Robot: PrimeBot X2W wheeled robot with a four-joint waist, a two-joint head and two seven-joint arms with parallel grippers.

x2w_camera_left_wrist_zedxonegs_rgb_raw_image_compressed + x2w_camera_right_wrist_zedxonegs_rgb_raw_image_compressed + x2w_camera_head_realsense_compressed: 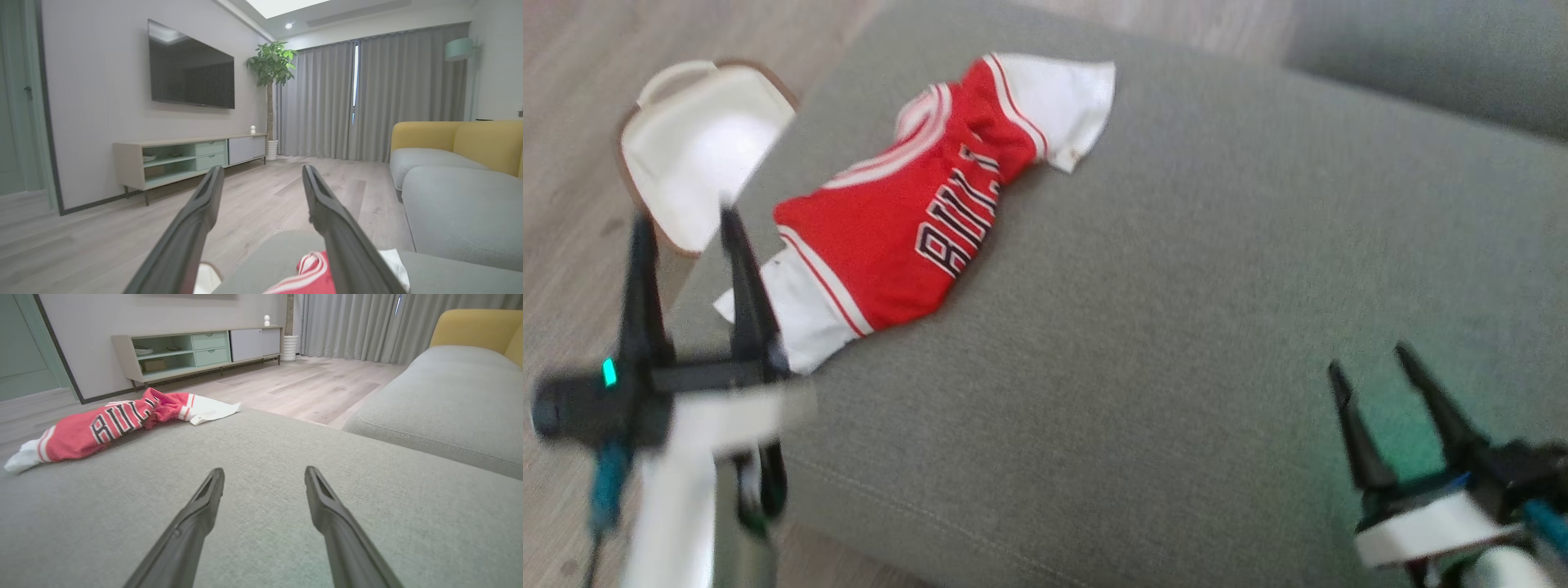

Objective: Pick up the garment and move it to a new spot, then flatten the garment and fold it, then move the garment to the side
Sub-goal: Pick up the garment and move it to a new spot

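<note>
Here the garment (907, 229) lies just beside the left gripper (686, 219) (spread wide, holding nothing).

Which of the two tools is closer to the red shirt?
The left tool, beside the red shirt's white sleeve; the right tool is far across the cushion.

We see wide bare sofa cushion (1176, 327) right of the jersey (907, 237); a white bin (698, 147) stands just off its left corner.
</note>
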